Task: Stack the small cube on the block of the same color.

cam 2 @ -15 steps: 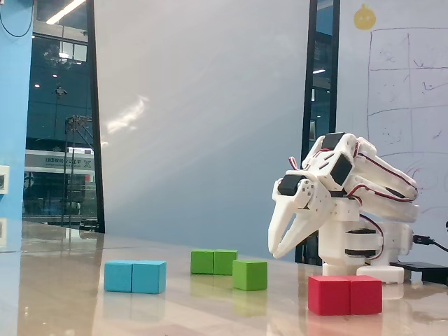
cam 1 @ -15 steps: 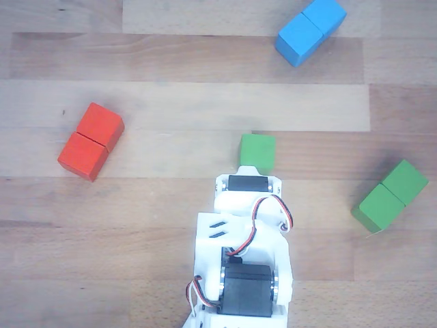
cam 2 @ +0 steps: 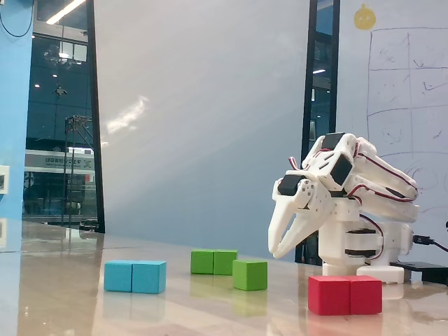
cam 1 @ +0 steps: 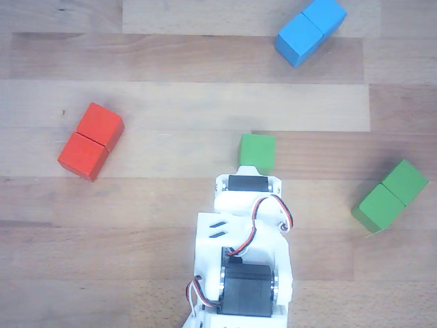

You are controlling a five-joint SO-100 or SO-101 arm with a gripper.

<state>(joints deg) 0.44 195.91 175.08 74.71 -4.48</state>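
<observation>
Other view: a pale wood-plank bench [cam 1: 171, 102] fills the frame, grain running across, seen from above. The arm's white printed body w/ black servos and red/white wiring enters from the bottom edge. The small bright green wooden cube [cam 1: 257, 152] lies just beyond the arm's front end, apart from the rest. The green two-segment wooden block [cam 1: 390, 195] sits well off to the right, angled. A red two-segment wooden block [cam 1: 91, 141] is at left, a blue two-segment wooden block [cam 1: 311, 30] at top right. The jaws themselves are hidden under the arm body here, so their state can't be read from this view.

Fixed view: low side-on look along a glossy bench surface w/ faint reflections; behind it a large pale wall panel, dark glazing w/ ceiling lights at left, a whiteboard w/ a drawn grid at right. The gripper [cam 2: 280, 250] is seen hanging tip-down above the bench, jaws shut w/ nothing between them, off to the right of the small cube and above it. No contact w/ any block is visible.

Step judged: approach to the small cube, pre-grasp; nothing stacked yet. Next move calls for the jaws to be opened, lowered astride the small cube, squared to its faces, then shut; carry to the green block is left to do.
</observation>
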